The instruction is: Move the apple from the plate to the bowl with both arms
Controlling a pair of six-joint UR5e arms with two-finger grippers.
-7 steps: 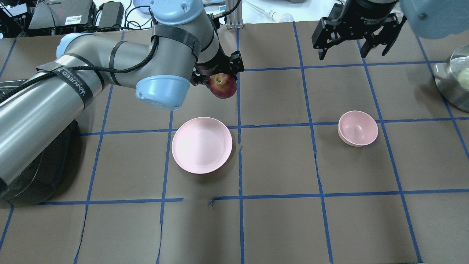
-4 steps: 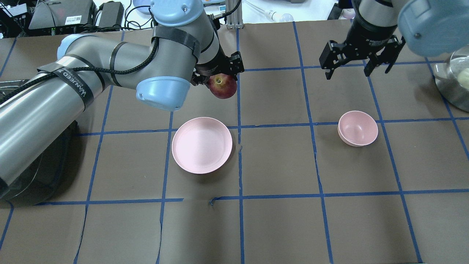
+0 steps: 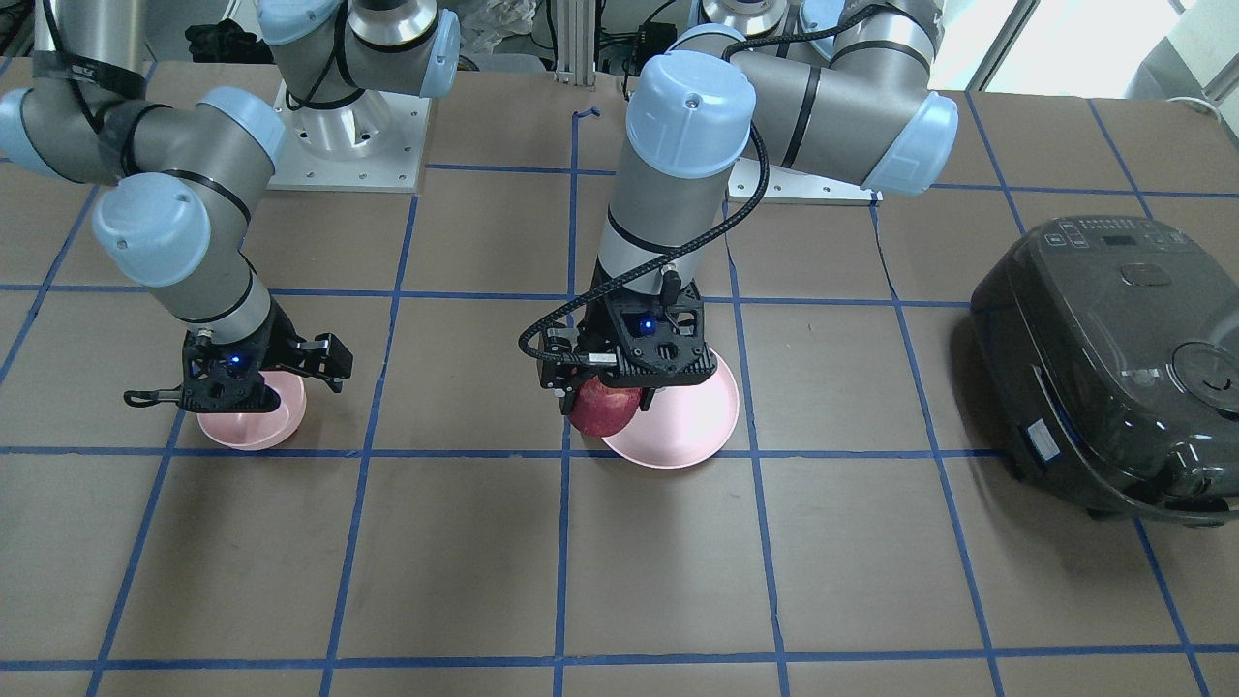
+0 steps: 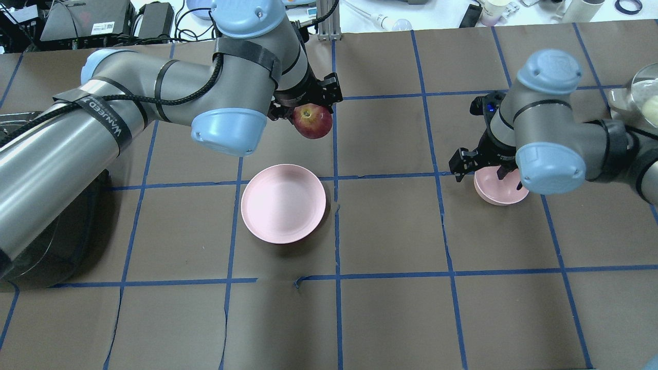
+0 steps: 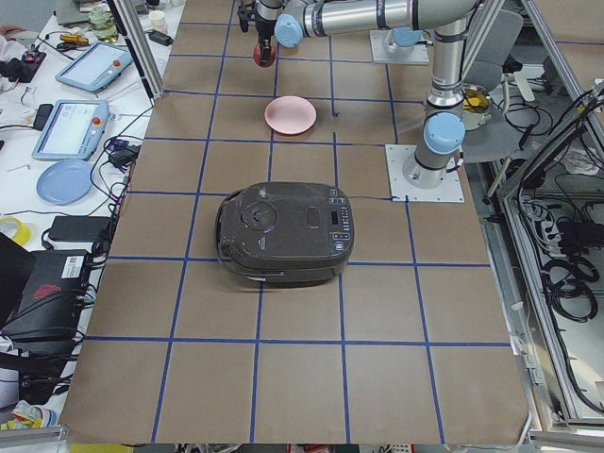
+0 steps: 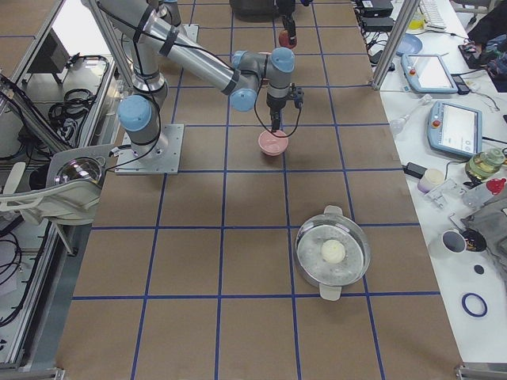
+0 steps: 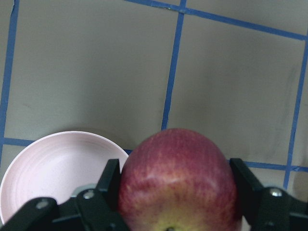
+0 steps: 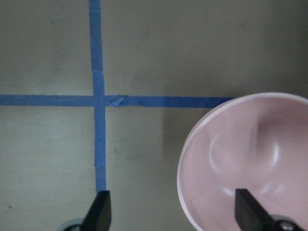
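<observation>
My left gripper (image 3: 608, 387) is shut on the red apple (image 4: 312, 121) and holds it in the air just past the far rim of the plate (image 4: 283, 203). The apple (image 7: 178, 178) fills the left wrist view between the two fingers, with the pale-pink plate (image 7: 43, 168) empty below at the left. My right gripper (image 4: 480, 169) is open and low over the small pink bowl (image 4: 493, 196). In the right wrist view one finger (image 8: 248, 207) is over the bowl's inside (image 8: 250, 154) and the other finger (image 8: 98, 209) is outside its rim. The bowl is empty.
A black rice cooker (image 3: 1103, 358) stands on the robot's left side of the table. A steel pot with a glass lid (image 4: 637, 108) stands at the far right. Blue tape lines grid the brown table cover (image 4: 390, 231).
My right arm has swung in from the far side and come down over the bowl, gripper still open. My left gripper holds the apple in the same place.
</observation>
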